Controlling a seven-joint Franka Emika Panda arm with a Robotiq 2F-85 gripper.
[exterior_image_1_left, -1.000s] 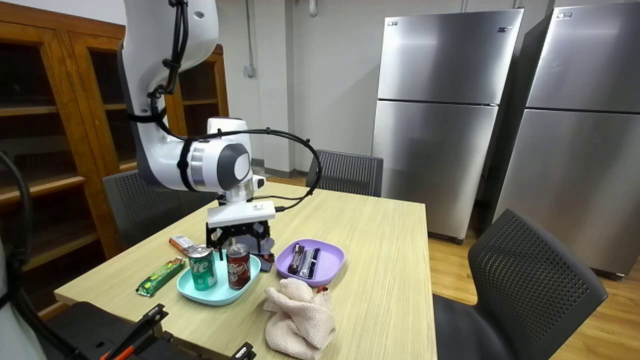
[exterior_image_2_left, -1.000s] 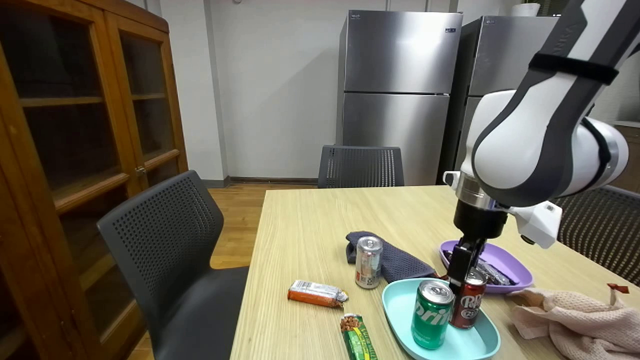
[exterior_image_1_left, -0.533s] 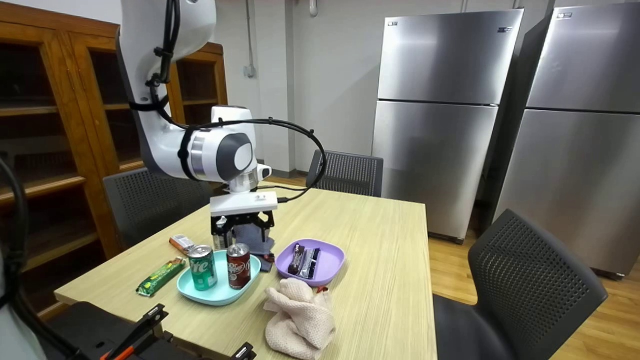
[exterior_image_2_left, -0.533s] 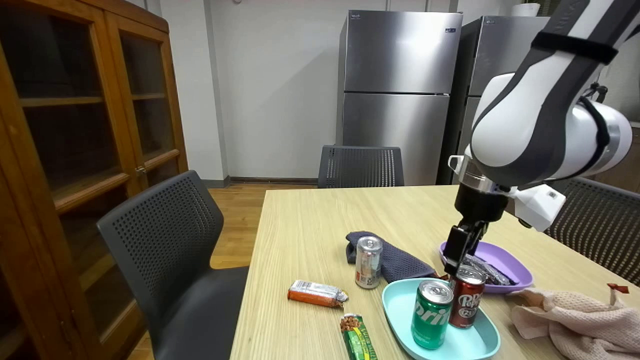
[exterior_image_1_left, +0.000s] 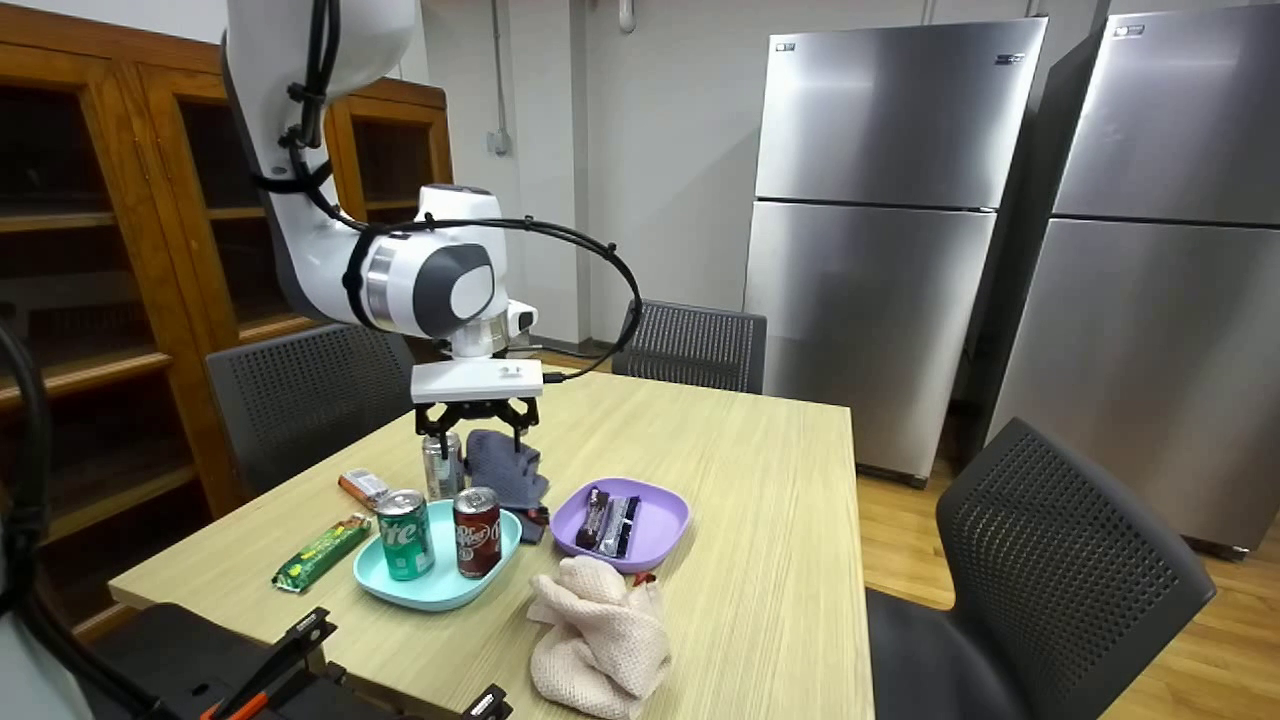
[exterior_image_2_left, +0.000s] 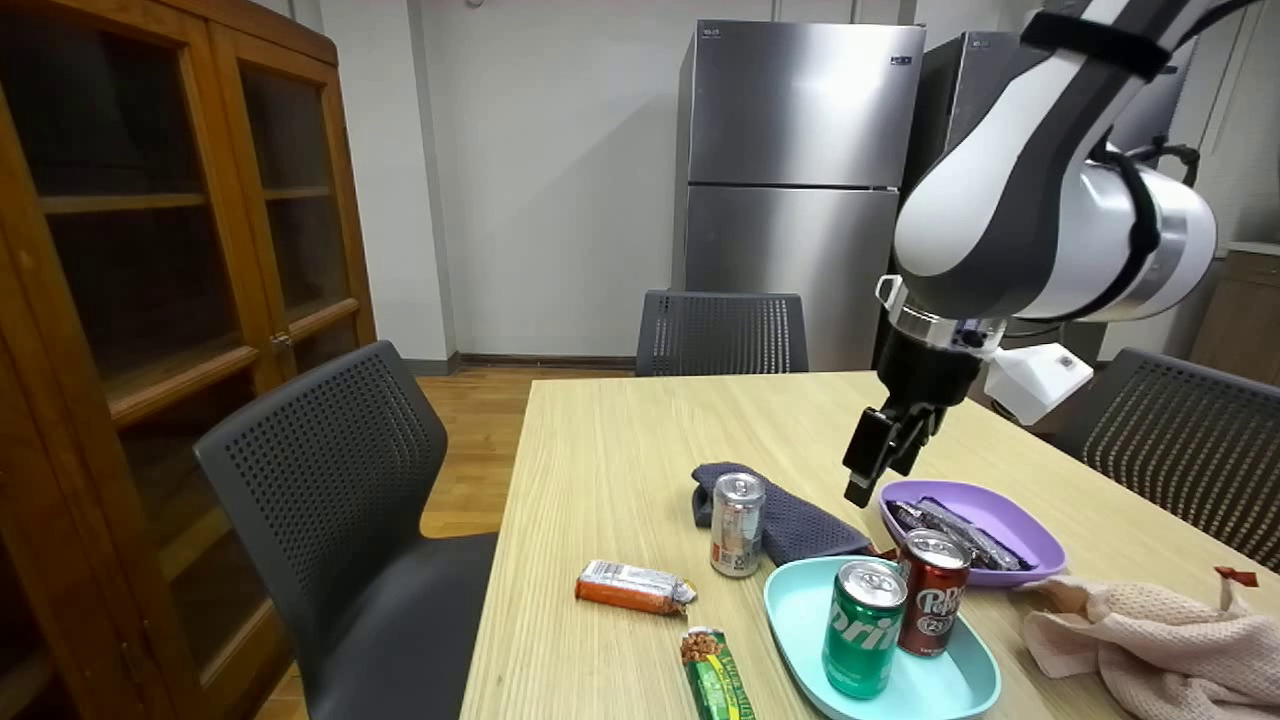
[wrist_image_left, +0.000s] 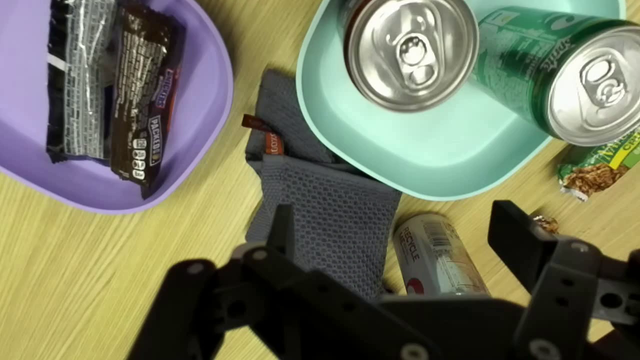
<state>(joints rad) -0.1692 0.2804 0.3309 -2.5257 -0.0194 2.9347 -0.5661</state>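
Note:
My gripper stands open above the table, its fingers wide apart with nothing between them. In the wrist view, a silver can and a folded dark grey cloth lie below the jaws, clear of contact. A dark red Dr Pepper can and a green Sprite can stand upright, side by side, on a teal tray. In both exterior views the gripper hangs higher than the cans. Part of the silver can is hidden by the gripper body in the wrist view.
A purple plate with wrapped bars sits beside the tray. A beige cloth lies near the table's front. A green bar and an orange-and-white wrapped bar lie on the table. Chairs surround it.
My gripper has risen from beside the Dr Pepper can and drawn away from the tray, staying open. Both cans on the tray remain standing in place.

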